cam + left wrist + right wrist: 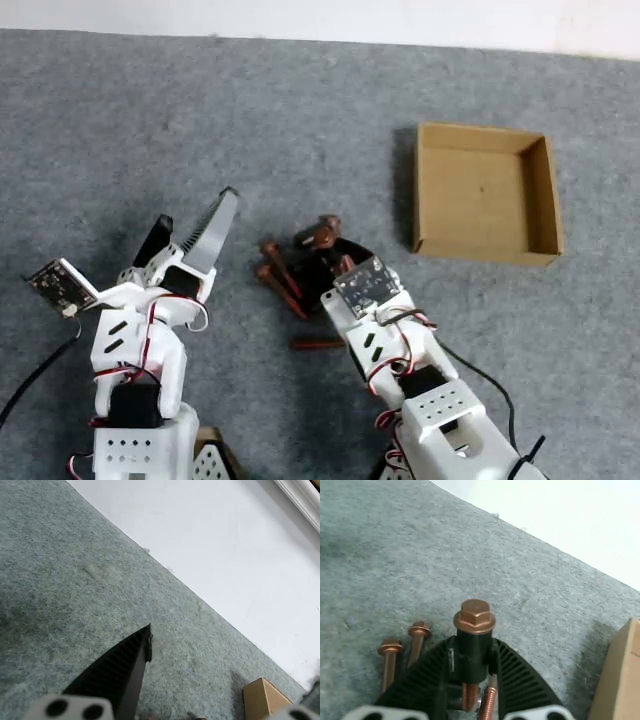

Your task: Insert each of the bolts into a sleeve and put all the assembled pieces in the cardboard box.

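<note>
My right gripper [472, 672] is shut on a black sleeve [471, 652] with a copper bolt [474, 616] standing in it, head up. In the high view that gripper [325, 262] holds the sleeve [308, 243] over the middle of the mat, left of the cardboard box [485, 240]. Two loose bolts [280, 275] lie just left of it and a third bolt [318, 343] lies nearer the arm bases. My left gripper [197, 210] is open above bare mat, left of the bolts, holding nothing; one black finger [120, 670] shows in its wrist view.
The cardboard box has nothing in it; its corner [262, 697] shows in the left wrist view and its edge [620, 680] in the right one. Grey mat [150, 120] covers the table, with a white wall strip along the far edge.
</note>
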